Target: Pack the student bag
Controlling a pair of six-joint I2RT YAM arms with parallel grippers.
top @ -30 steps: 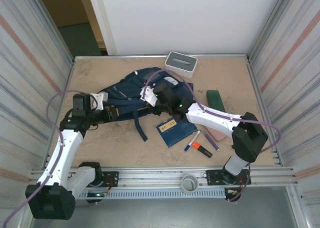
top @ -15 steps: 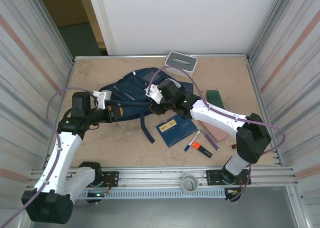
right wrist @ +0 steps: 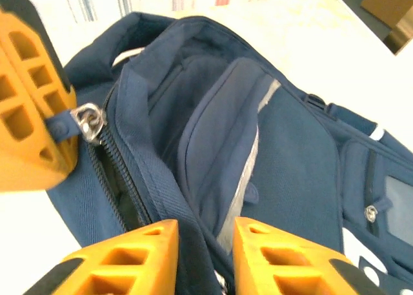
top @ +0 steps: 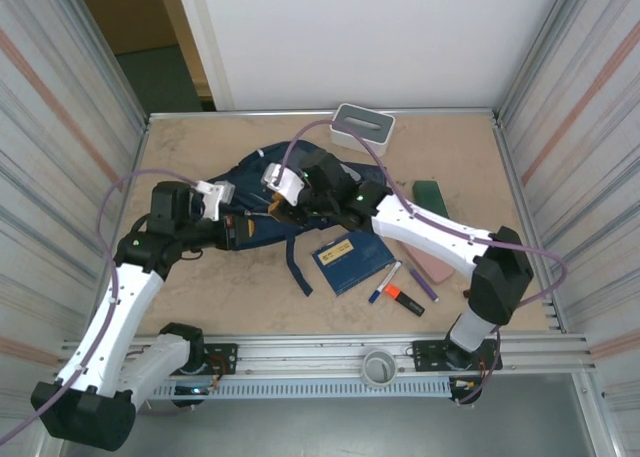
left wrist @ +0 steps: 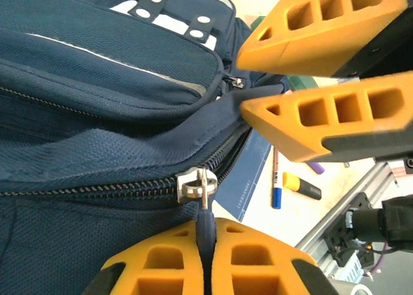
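At the near edge of the table [top: 200, 287], one grey cup [top: 380, 367] sits in the aluminium rail [top: 300, 349] between the bases of two white arms.

Just beyond, toward the near right corner, lie three pens: a blue-capped marker [top: 383, 282], an orange highlighter [top: 405, 300] and a purple pen [top: 422, 282]. One flat pink item [top: 432, 265] rests beside them. One navy notebook [top: 348, 262] with a yellow label lies left of the pens; whether a second sits under it I cannot tell.

The one student bag [top: 255, 172] lies mid-table, slightly left of centre, with a dark strap [top: 298, 267] trailing toward the near edge. The left gripper [left wrist: 205, 243] is clamped tight on the zip pull [left wrist: 205, 216]. The right gripper [right wrist: 205, 230] stands narrowly open around the fabric rim of the bag's mouth, which gapes on a navy inner pocket [right wrist: 219, 153].

Farther right lies one flat green item [top: 432, 199]. One white-grey box [top: 362, 127] stands against the far edge.

The tabletop is worn tan board. Corrugated metal walls [top: 60, 127] flank it, a white panel [top: 380, 37] backs it, and a doorway [top: 140, 27] opens at the far left.
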